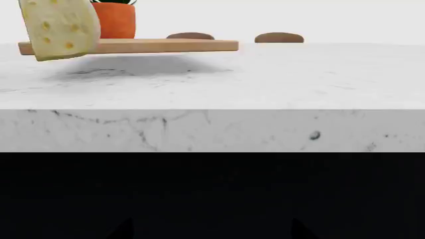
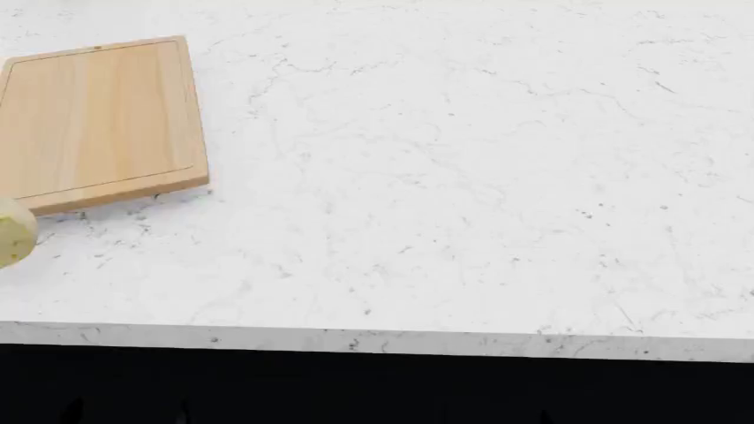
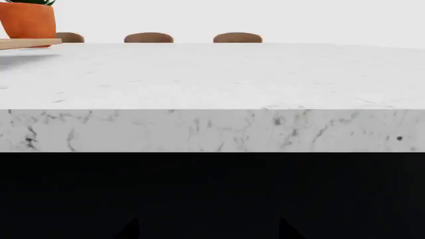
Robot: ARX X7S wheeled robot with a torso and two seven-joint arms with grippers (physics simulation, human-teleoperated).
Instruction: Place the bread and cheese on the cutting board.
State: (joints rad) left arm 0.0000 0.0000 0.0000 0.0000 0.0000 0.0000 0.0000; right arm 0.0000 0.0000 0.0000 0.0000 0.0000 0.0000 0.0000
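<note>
The cheese (image 2: 14,231), a pale yellow chunk with holes, is in the air above the white marble counter just off the near edge of the cutting board (image 2: 101,119), at the far left of the head view. The left wrist view shows the cheese (image 1: 61,27) in front of the board (image 1: 166,46). The board's edge also shows in the right wrist view (image 3: 27,43). The bread is out of view. My left gripper (image 1: 212,231) and right gripper (image 3: 206,231) are open and empty, low in front of the counter's dark front, below its edge.
An orange plant pot (image 1: 116,20) stands behind the board and also shows in the right wrist view (image 3: 27,20). Brown chair backs (image 3: 148,37) line the counter's far side. The counter's front edge (image 2: 377,340) runs across the head view.
</note>
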